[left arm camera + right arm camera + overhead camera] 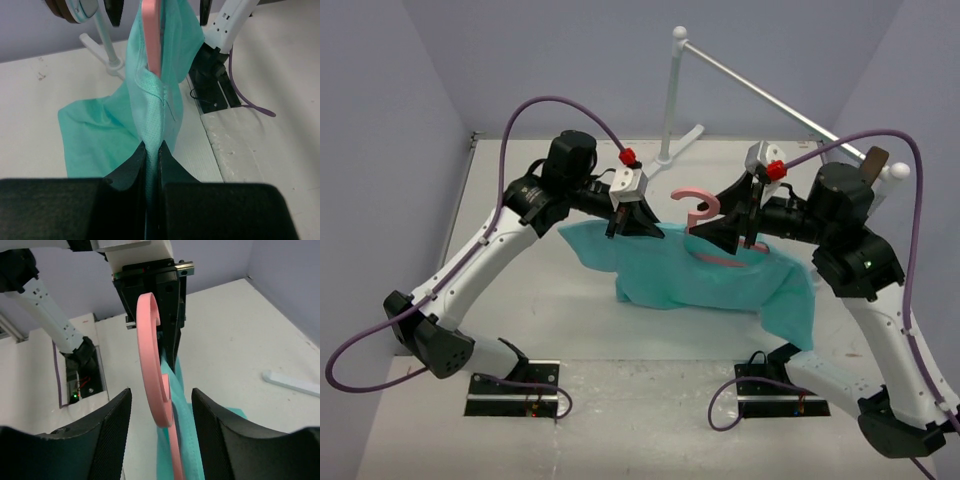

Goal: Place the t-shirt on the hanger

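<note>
Top view: the t-shirt [710, 285] hangs over the centre of the table [620, 350]. Its 10 o'clock corner is lifted, and the rest hangs above the tabletop, with one end trailing off toward 4 o'clock.

Left gripper [152, 150]: jaws pressed together on a bunched ridge of the shirt's cloth, which rises taut from the fingertips. It holds the shirt's 10 o'clock edge.

Hanger [149, 340]: stands upright at the shirt's 12 o'clock edge, with the hook clear above the cloth. In the left wrist view its pink bar runs down into the collar opening. How far it reaches inside cannot be told.

Right gripper [161, 392]: jaws apart, one finger on either side of the hook at 9 and 3 o'clock. A gap shows on both sides, and it grips nothing.

A silver rail [760, 90] on a white stand is at 1 o'clock on the table, well apart from the shirt.
</note>
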Controlling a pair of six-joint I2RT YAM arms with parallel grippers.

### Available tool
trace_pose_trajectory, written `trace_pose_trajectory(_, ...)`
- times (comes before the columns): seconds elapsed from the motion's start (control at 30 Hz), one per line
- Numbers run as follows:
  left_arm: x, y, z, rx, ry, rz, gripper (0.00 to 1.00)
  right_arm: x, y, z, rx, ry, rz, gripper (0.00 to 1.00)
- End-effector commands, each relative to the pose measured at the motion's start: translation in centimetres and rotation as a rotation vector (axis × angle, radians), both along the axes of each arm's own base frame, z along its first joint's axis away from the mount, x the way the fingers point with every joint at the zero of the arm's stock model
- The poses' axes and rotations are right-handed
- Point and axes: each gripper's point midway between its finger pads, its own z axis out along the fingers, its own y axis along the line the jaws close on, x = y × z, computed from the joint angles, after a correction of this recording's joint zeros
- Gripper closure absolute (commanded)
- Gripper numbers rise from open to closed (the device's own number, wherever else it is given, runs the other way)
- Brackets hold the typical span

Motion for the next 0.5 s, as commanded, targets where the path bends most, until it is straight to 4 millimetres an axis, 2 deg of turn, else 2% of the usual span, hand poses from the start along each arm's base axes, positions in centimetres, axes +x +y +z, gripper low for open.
trace_pose_trajectory(0.0, -0.8, 0.1, 1.4, -0.036, -0.035, -0.055, 1.0, -2.9, 2.0, 2.5, 0.116, -0.062, 0.244, 0.62)
trace_pose_trajectory(0.07, -0.8, 0.1, 1.3, -0.028, -0.027, -0.058, 1.0, -2.7, 2.2, 2.5, 0.127, -0.045, 0.253, 0.76)
trace_pose_trajectory(0.13, -0.8, 0.2, 1.3, -0.02, -0.026, -0.05, 1.0, -2.4, 2.5, 2.4, 0.132, -0.034, 0.255, 0.99)
trace_pose_trajectory(0.2, 0.3, 0.4, 1.6, -0.005, -0.058, 0.029, 0.64, -2.4, 2.4, 2.4, 0.134, -0.05, 0.251, 1.0)
trace_pose_trajectory(0.27, 1.8, 0.8, 2.1, -0.003, -0.078, 0.148, 0.39, -2.4, 1.9, 2.6, 0.137, -0.089, 0.22, 1.0)
trace_pose_trajectory(0.3, 2.0, 1.2, 2.3, -0.007, -0.095, 0.179, 0.16, -2.4, 1.7, 2.9, 0.142, -0.105, 0.198, 1.0)
trace_pose_trajectory(0.33, 2.4, 1.6, 2.4, -0.011, -0.104, 0.221, 0.02, -2.3, 1.4, 3.1, 0.146, -0.121, 0.178, 1.0)
trace_pose_trajectory(0.43, 4.4, 3.4, 2.1, -0.014, -0.125, 0.406, 0.0, -2.4, 0.5, 3.8, 0.15, -0.164, 0.141, 1.0)
trace_pose_trajectory(0.47, 4.2, 4.5, 2.8, -0.032, -0.149, 0.45, 0.0, -2.5, 0.2, 4.0, 0.15, -0.175, 0.138, 1.0)
